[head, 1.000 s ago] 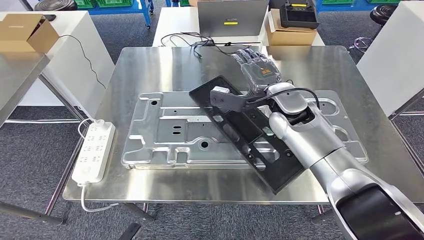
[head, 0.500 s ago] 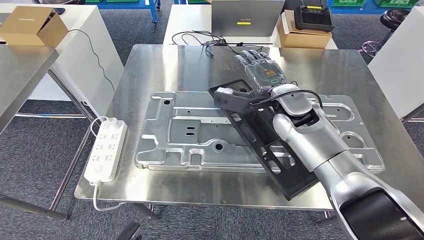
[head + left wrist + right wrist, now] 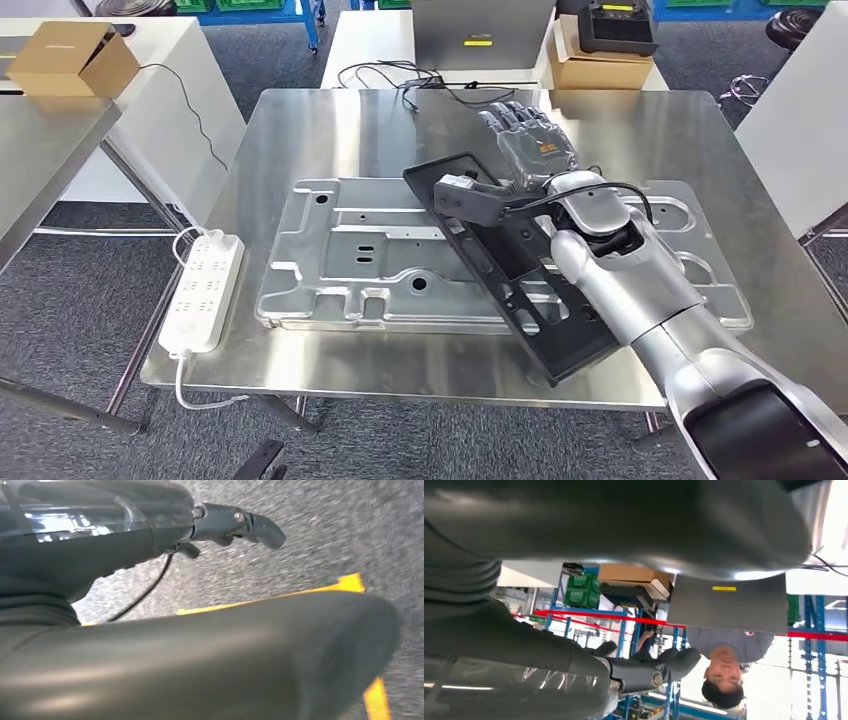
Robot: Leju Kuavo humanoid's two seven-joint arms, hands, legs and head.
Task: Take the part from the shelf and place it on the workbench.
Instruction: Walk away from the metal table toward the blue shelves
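Note:
The part (image 3: 520, 290) is a long black flat frame with cut-outs. It lies slantwise on a large silver stamped plate (image 3: 350, 260) on the steel workbench (image 3: 320, 130). My right arm reaches out above the part's length. My right hand (image 3: 528, 140) is past the part's far end, back up, fingers stretched flat over the bench top, nothing in it; whether it touches the part's edge I cannot tell. In the right wrist view its fingers (image 3: 649, 672) are spread with nothing between them. My left hand (image 3: 235, 522) hangs above grey carpet and holds nothing.
A white power strip (image 3: 200, 290) lies along the bench's left edge. Cables (image 3: 420, 85), a laptop (image 3: 485, 30) and a cardboard box (image 3: 600, 65) lie beyond the far edge. A second table with a box (image 3: 75, 55) stands left. A person (image 3: 724, 655) stands behind the laptop.
The whole picture has shifted, so the camera moved. The part, the plate and my right hand keep the same places relative to each other.

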